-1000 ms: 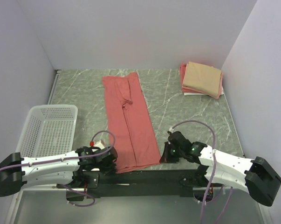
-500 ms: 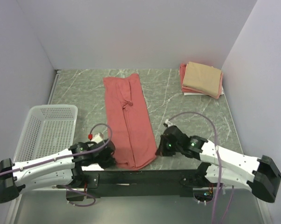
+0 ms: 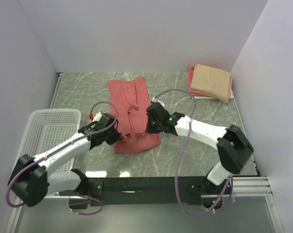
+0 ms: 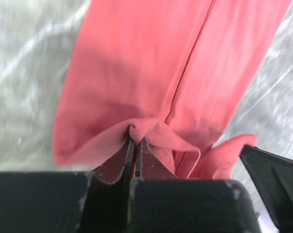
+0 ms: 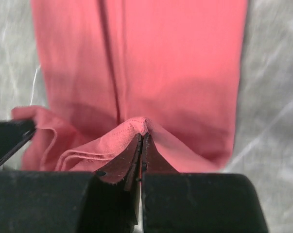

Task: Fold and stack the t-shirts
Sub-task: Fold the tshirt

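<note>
The salmon-red t-shirt lies as a long narrow strip on the table's middle, its near end lifted and doubled back over itself. My left gripper is shut on the near left corner of the shirt. My right gripper is shut on the near right corner of the shirt. Both hold the hem above the cloth below. A folded tan t-shirt lies on a folded pink one at the far right corner.
A white mesh basket stands at the left edge. The grey marbled table is walled by white panels at the back and sides. My right arm's purple cable loops over the table's middle.
Both grippers have carried the shirt's near hem away from the table's front edge towards the back, folding the lower part over the middle. The arms are still bent at the elbows.
</note>
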Robot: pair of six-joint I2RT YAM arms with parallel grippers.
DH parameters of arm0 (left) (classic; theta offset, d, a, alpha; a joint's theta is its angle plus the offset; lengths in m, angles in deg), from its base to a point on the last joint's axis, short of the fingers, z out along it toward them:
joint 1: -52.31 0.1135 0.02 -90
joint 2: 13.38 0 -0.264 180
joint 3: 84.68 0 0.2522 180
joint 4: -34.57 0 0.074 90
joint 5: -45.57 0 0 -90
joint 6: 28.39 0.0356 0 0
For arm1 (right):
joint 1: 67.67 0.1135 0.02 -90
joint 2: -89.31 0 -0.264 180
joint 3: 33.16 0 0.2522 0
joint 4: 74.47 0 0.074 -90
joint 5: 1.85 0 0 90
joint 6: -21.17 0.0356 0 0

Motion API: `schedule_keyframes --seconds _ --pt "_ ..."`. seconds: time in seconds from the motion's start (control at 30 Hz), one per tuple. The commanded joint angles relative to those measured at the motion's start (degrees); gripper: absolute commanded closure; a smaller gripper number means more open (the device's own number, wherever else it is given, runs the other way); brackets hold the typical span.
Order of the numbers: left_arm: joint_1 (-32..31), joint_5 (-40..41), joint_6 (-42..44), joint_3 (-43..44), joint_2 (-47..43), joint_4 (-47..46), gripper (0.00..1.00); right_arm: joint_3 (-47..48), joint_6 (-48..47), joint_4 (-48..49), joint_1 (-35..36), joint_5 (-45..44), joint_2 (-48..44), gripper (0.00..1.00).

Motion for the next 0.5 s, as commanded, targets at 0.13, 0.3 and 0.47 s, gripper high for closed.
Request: schedule_keyframes --seconds 0.13,0.3,0.47 --pt "8.5 -1.5 6.1 8.1 10.8 -8.3 1.0 13.6 -3.1 2.8 -6.7 -1.8 11.7 1.0" --pt "13.4 -3.4 7.8 12.6 17.6 -10.2 0.99 19.5 -3.9 3.1 -10.9 1.4 17.2 1.0" --pt "16.9 -5.1 8.6 16.2 21.9 -12.1 0.99 25.7 -4.6 2.5 -13.5 2.9 22.5 1.0"
